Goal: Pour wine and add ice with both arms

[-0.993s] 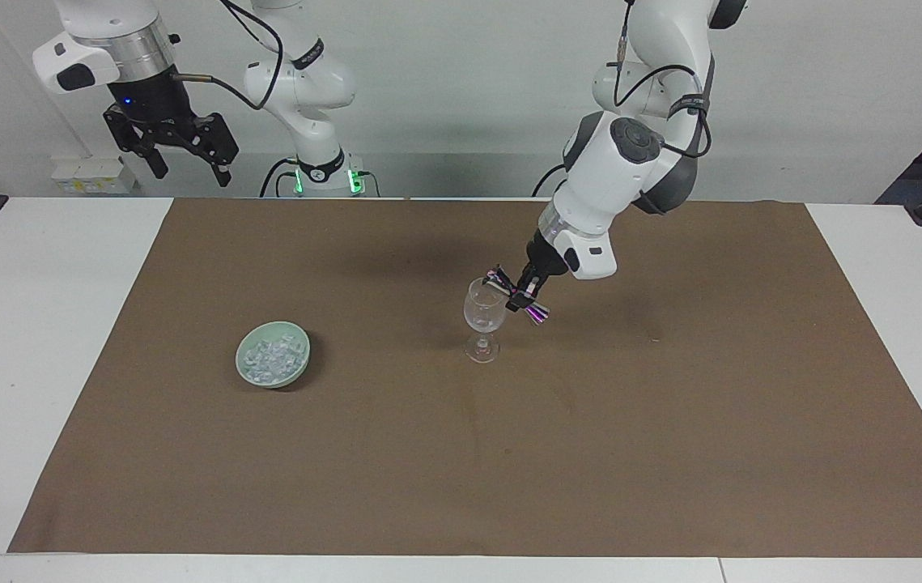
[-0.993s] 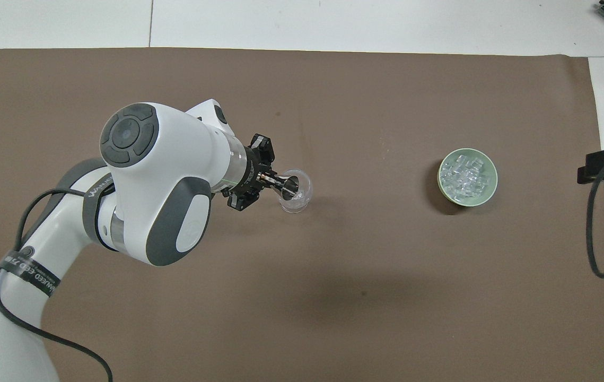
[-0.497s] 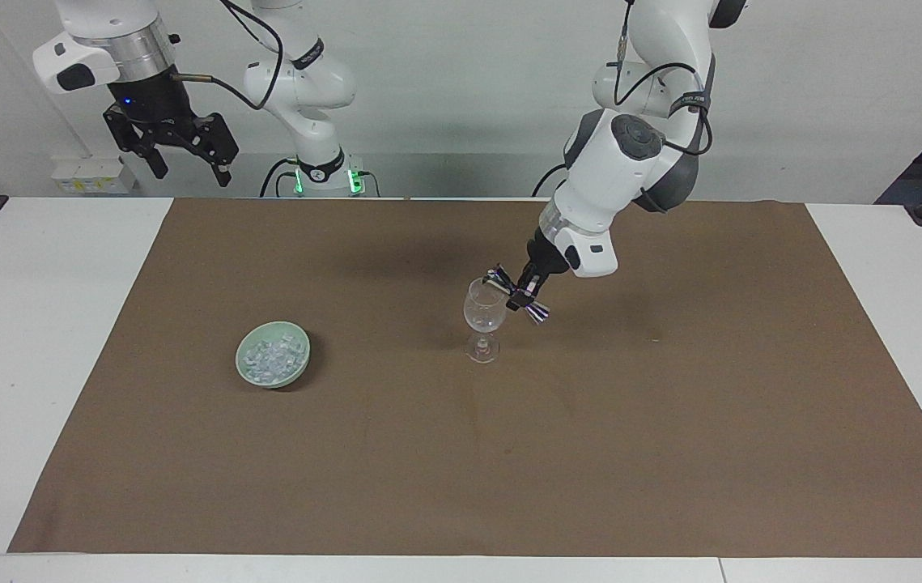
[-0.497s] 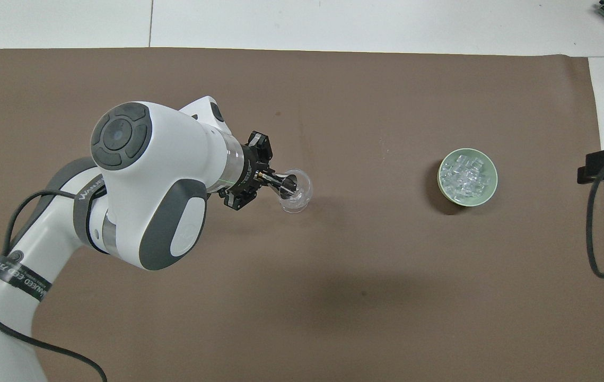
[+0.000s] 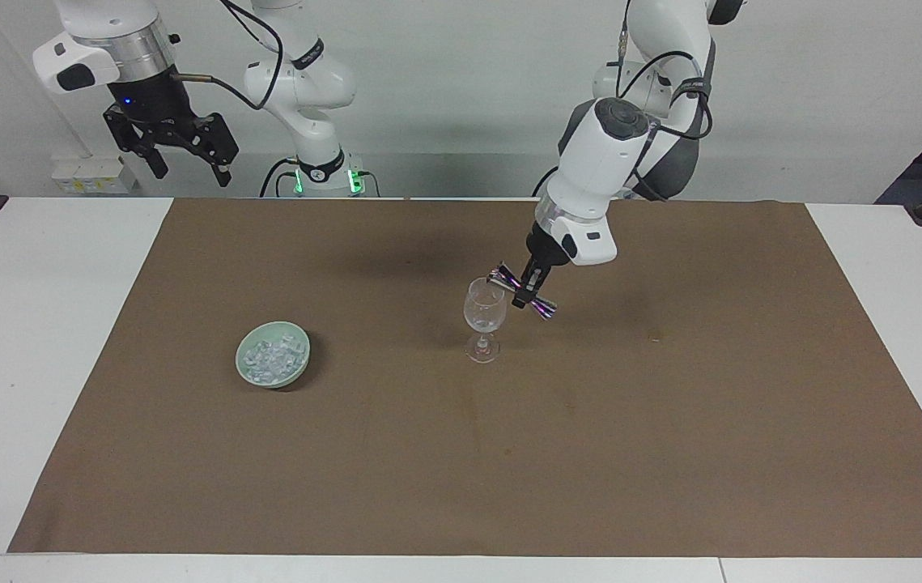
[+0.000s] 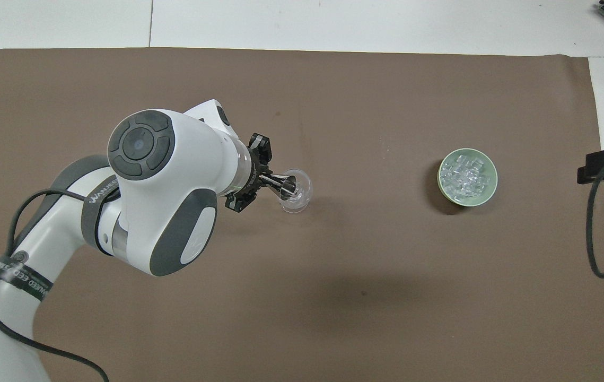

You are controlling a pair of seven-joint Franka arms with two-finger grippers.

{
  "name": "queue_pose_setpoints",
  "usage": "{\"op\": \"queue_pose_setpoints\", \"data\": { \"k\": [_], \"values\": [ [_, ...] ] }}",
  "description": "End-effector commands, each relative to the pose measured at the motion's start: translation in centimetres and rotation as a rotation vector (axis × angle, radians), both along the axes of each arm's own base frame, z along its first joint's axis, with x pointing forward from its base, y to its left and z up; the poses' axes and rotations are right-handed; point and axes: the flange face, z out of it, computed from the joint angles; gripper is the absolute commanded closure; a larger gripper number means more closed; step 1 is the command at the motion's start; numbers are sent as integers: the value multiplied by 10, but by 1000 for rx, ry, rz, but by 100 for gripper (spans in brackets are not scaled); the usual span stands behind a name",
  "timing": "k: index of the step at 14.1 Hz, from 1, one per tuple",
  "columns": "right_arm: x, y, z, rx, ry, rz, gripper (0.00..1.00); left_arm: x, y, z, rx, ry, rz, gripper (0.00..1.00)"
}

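From across the table, facing view: left gripper (image 5: 522, 290) is clamped on a small shiny double-ended measuring cup (image 5: 522, 291), tipped sideways with one end at the rim of the stemmed glass (image 5: 483, 318), which stands upright mid-mat. Compared with a second ago the left arm's elbow and wrist have swung up and more vertical, and the cup has lifted slightly and is tipping further toward the glass, so the pour looks still under way; glass itself hasn't moved. Can't tell if any liquid is in the glass. Right gripper (image 5: 185, 159) waits high over the right arm's end of the table, fingers spread, nothing in it, unchanged. The ice (image 5: 270, 355) sits piled in the pale green bowl (image 5: 299, 368) on the brown mat (image 5: 671, 453), toward the right arm's end, well apart from the glass, untouched. Overhead view: left gripper (image 6: 264, 179) reaches over the glass (image 6: 296, 191), cup end above the glass mouth; wrist housing has rotated since earlier. Ice (image 6: 466, 175) fills the bowl (image 6: 487, 195); right gripper is not seen here beyond a black part at the edge. Judgement: wine step still in progress, ice step not started, next likely the right arm's.
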Motion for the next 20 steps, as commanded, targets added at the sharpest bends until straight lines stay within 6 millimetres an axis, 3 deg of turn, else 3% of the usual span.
{"op": "queue_pose_setpoints", "data": {
  "k": [1, 20],
  "values": [
    [-8, -1, 1, 12, 1, 12, 0, -6, -2, 9, 39, -26, 29, 100],
    [-8, -2, 0, 12, 3, 10, 0, -14, -18, 14, 103, -71, 34, 100]
  ]
}}
